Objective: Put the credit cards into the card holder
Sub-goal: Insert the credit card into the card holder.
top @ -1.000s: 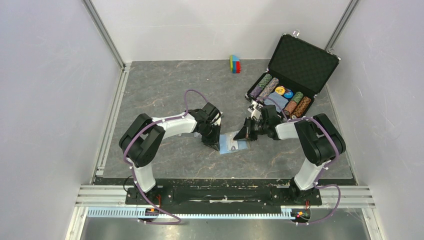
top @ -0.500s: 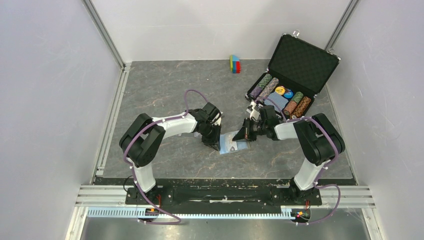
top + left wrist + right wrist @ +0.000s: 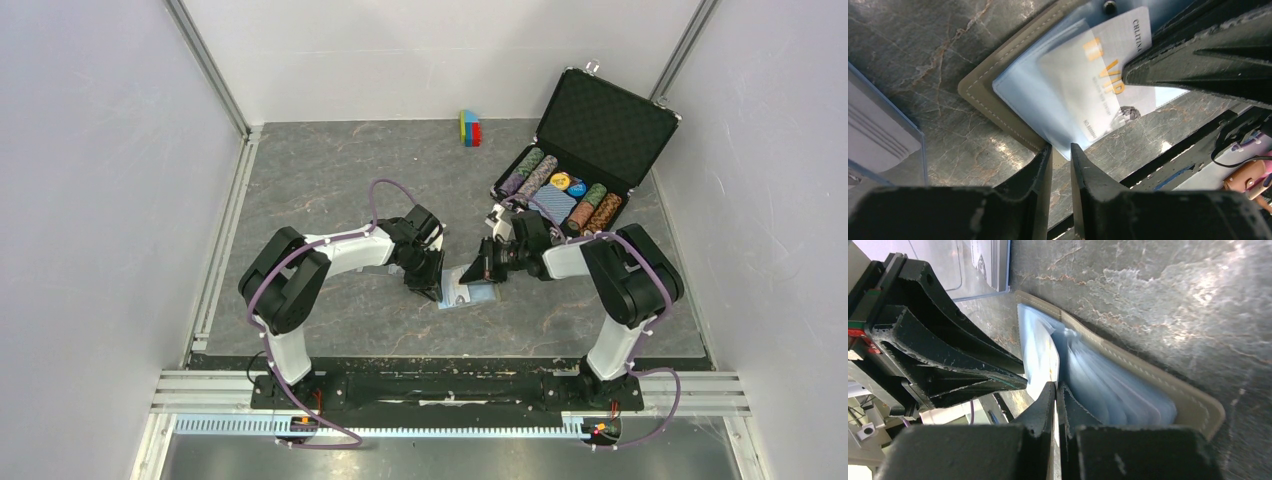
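The card holder lies open on the table between my two grippers, taupe rim outside, light blue sleeves inside. A whitish credit card with orange "VIP" print sits partly inside a clear blue sleeve. My right gripper is shut on that card's edge and holds it on edge in the sleeves; its fingers cover the card's right part. My left gripper stands at the holder's near corner, jaws a narrow gap apart with nothing pinched. From above, the left gripper and right gripper nearly meet over the holder.
A clear plastic case lies just left of the holder, close to my left fingers. The open black chip briefcase with stacked chips stands at the back right. A small coloured block sits by the back wall.
My right gripper has slid only a little left toward the left gripper. The left jaws have parted a little.
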Robot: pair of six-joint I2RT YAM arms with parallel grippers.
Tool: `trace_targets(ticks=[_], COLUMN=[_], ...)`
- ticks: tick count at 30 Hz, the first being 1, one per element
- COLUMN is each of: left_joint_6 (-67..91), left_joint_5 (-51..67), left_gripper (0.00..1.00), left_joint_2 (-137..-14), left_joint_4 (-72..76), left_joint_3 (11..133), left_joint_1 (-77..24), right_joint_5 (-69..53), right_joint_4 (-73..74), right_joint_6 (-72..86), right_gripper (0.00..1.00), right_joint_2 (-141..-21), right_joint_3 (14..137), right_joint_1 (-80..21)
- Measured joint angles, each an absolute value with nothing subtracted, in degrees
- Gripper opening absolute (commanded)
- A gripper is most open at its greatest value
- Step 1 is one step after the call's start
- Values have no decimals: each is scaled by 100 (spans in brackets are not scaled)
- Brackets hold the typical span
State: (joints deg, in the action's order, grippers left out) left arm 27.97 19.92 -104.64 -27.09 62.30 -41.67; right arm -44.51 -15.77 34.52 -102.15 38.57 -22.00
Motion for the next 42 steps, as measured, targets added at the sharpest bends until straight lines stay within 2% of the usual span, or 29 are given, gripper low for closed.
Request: trace_targets(ticks=[6, 12, 15, 18, 26, 30, 31, 34, 36, 42], left_joint_6=[2797, 2801, 2803, 2812, 2845, 2845, 2847, 2849, 2851, 2864], left_joint_5=[2001, 1925, 1861, 1824, 1636, 1531, 1527, 1562, 1634, 1861], left_gripper=[28, 27, 26, 26, 32, 33, 32, 28, 24, 8], left_joint_2=[-10453, -10412, -10390, -10374, -10309, -10243, -10239, -10241, -10261, -10388], left_joint_4=[-2716, -2724, -2724, -2707, -2720, -2733, -2731, -2698, -2676, -2604], left_joint_3=[6233, 6230, 6224, 6215, 6143, 6141, 6141, 6112, 6104, 6104], left_joint_1=[-4167, -4187, -4180, -4130, -3983, -3959, -3955, -3944, -3933, -3905], right_joint_5=[-4469, -4390, -4305, -4230, -4032, -3951, -3920, -3896, -3905, -4082], right_joint_4=[-1538, -913, -493, -139, 493, 674, 716, 788, 788, 626], right_joint_6=[3457, 3208, 2987, 2803, 2488, 2408, 2397, 2381, 2421, 2687], right_gripper=[15, 38, 45, 47, 44, 32, 26, 15, 10, 9], right_joint_2=[-10241, -10156, -10038, -9935, -9804, -9804, -9804, -9835, -9894, -10044], right_joint_3=[3881, 4117, 4274, 4366, 4515, 4584, 4595, 4622, 4644, 4672], right_joint_1=[-2298, -2357, -2412, -2438, -2443, -2443, -2443, -2458, -2477, -2571])
